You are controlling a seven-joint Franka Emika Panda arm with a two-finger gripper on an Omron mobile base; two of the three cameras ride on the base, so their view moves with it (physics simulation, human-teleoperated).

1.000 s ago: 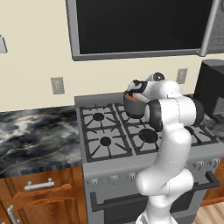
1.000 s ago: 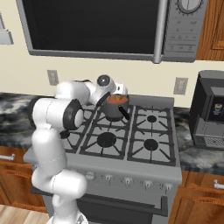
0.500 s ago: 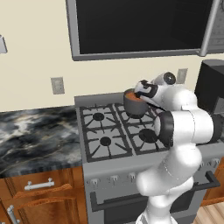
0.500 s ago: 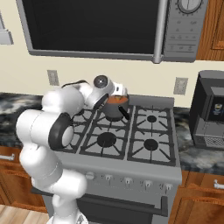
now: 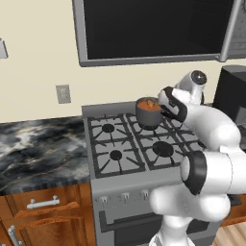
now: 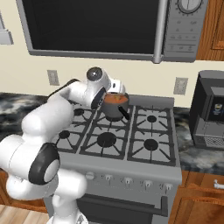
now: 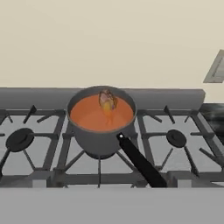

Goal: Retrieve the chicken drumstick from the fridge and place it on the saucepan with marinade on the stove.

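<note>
The dark grey saucepan (image 7: pixel 101 141) stands on a back burner of the stove (image 7: pixel 39 144), its black handle pointing toward the hand camera. Red-orange marinade (image 7: pixel 85 116) fills it, and the chicken drumstick (image 7: pixel 107 101) lies in the sauce near the far rim. In the left base view my gripper (image 5: pixel 163 98) hovers just right of the saucepan (image 5: pixel 148 115), open and holding nothing. From the right base view the gripper (image 6: pixel 117 86) sits just above and slightly left of the saucepan (image 6: pixel 114 110). The fridge is out of view.
A microwave (image 6: pixel 96 26) hangs above the stove (image 6: pixel 131 151). A black coffee machine (image 6: pixel 210 109) stands on the counter to the right, and a dark marble counter (image 5: pixel 38 149) lies to the left. Wall outlets (image 5: pixel 62 93) flank the range.
My hand has drawn back from over the saucepan, and the elbow has swung low toward the front. The drumstick stays in the marinade.
</note>
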